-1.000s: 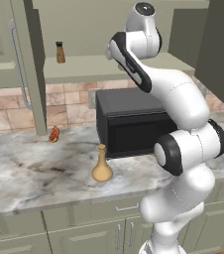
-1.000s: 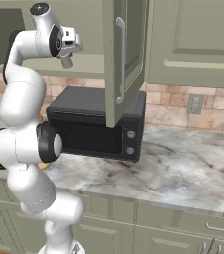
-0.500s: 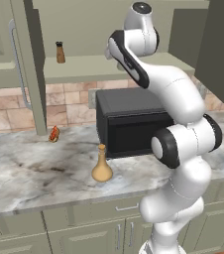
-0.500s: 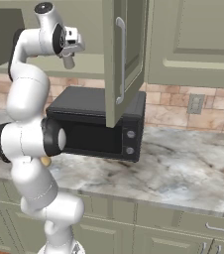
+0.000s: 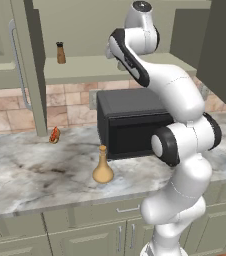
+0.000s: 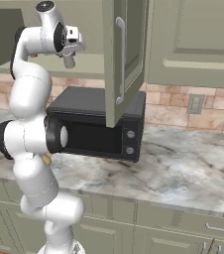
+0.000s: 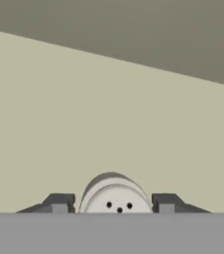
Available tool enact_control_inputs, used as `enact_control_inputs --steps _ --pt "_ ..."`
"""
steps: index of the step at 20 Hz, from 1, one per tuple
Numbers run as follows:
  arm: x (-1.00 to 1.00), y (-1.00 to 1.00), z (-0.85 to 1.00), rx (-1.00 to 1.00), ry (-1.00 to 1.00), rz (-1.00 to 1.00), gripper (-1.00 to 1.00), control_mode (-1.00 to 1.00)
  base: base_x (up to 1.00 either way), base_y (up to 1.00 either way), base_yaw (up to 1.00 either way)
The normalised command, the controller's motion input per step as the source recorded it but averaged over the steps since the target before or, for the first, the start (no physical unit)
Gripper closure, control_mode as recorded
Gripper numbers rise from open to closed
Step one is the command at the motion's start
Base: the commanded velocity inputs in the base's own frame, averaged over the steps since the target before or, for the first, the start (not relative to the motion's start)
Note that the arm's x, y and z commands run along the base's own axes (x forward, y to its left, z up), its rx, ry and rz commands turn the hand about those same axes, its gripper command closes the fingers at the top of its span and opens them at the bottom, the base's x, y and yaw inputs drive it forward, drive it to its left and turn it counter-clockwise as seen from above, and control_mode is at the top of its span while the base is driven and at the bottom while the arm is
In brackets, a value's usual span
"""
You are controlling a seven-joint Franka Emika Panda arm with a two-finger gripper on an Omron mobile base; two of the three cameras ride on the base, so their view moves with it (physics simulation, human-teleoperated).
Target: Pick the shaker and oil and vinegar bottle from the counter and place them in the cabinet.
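Where the matte shelf [image 7: 109, 124] lies, the round-topped shaker [image 7: 115, 197] stands.

Left base view: oil and vinegar bottle [image 5: 103, 169] sits lower centre on the desk [image 5: 30, 182], microwave [image 5: 130, 122] right behind it, brown shaker [image 5: 60, 52] upper left on the cabinet [image 5: 85, 67] shelf.

Glossy veined marble desk [image 5: 30, 175]; matt painted cabinet [image 5: 135, 30]; smooth tan glazed bottle [image 5: 103, 167]; matt black microwave [image 6: 99, 124]; pale holed shaker [image 7: 115, 197].
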Motion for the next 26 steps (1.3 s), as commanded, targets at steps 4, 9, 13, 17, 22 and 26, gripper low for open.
enact_control_inputs --steps 4,9,13,17,22,26 --pt "0.07 -0.01 0.0 0.0 0.0 0.0 -1.0 -1.0 0.0 0.0 0.0" --pt "0.24 0.0 0.0 0.0 -0.01 0.0 -1.0 -1.0 0.0 0.0 0.0" --pt "0.29 0.0 0.0 -0.01 -0.06 0.0 -1.0 -1.0 0.0 0.0 0.0" --pt "0.0 0.0 0.16 0.0 -0.15 0.01 -1.0 -1.0 0.0 0.0 0.0" --pt "-0.1 0.0 0.22 0.0 -0.16 0.01 -1.0 -1.0 0.0 0.0 0.0" --pt "-0.58 -0.02 -0.06 0.0 -0.17 0.04 -1.0 -1.0 0.0 0.0 0.0"
